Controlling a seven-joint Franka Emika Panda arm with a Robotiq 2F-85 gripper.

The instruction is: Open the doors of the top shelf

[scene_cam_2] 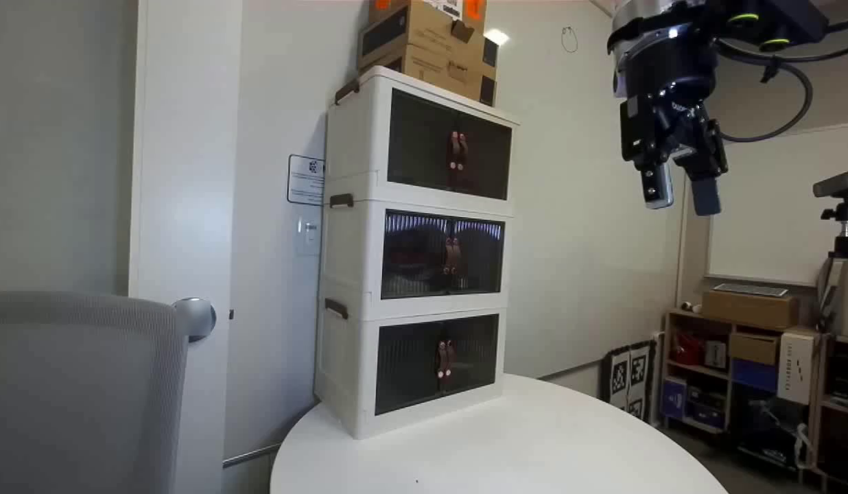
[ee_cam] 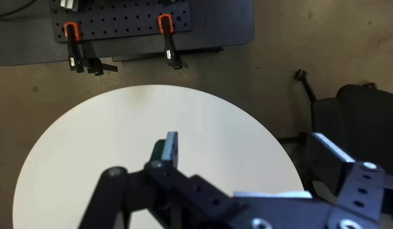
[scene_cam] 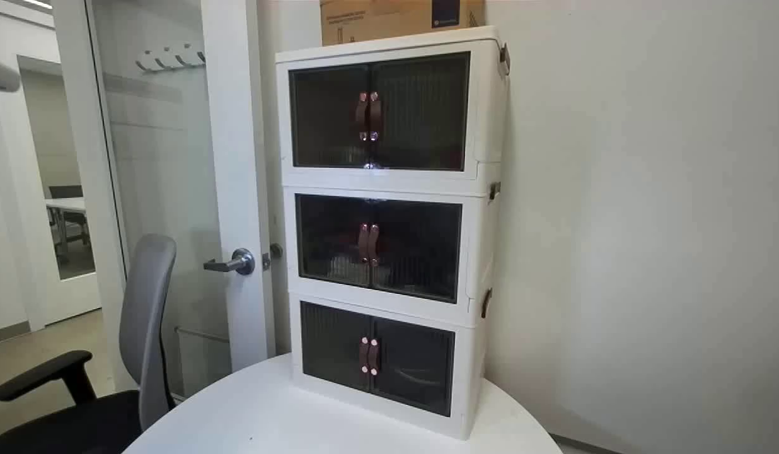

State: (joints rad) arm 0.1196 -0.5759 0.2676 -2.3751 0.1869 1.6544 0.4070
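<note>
Well apart from the top shelf, your gripper hung (jaws wide!) while both doors stood closed.

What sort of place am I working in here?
Probably a robotics lab in an office-type room: a perforated plate with clamps at its edge, panels bearing black-and-white square markers, and a grey-backed office chair.
</note>
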